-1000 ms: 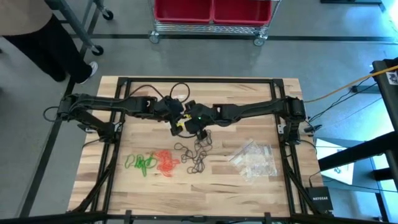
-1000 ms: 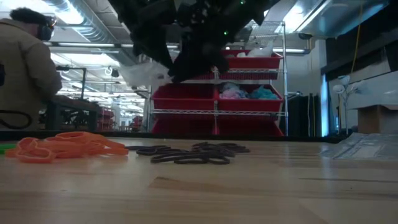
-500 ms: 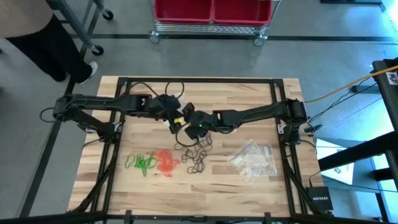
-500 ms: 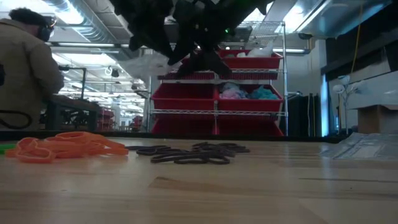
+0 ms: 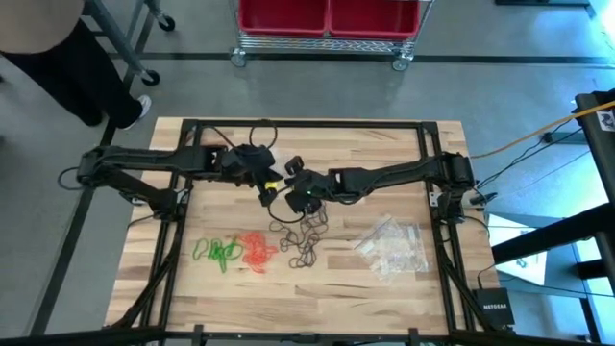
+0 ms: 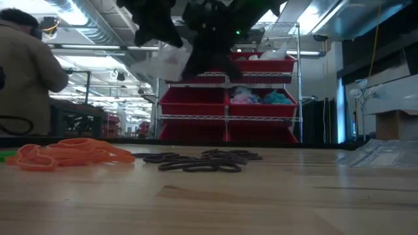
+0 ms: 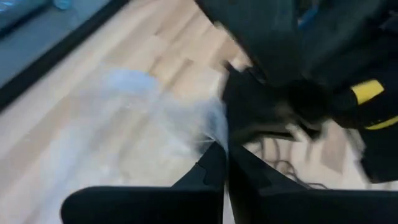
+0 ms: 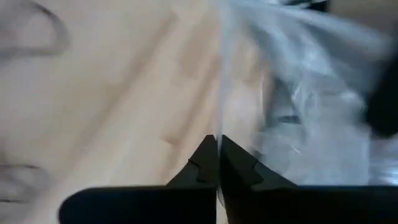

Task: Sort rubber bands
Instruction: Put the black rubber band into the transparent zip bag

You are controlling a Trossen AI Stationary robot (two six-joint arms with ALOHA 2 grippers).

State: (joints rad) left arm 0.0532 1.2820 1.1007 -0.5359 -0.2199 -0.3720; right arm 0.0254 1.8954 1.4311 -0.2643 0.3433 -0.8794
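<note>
My right pincer [image 8: 217,144] is squeezed shut on the edge of a thin clear plastic bag [image 8: 311,93], up above the wooden table [image 5: 384,144]. My left pincer [image 7: 221,152] is shut on the same bag's other side. The bag is floppy and slippery, so I think it could slip or tear if I pull hard. The small stretchy rubber bands lie on the table below: green loops [image 5: 219,253], orange-red loops [image 5: 256,252] and black loops [image 5: 303,235]. They are light and bendy. I would pinch one loop at its rim.
</note>
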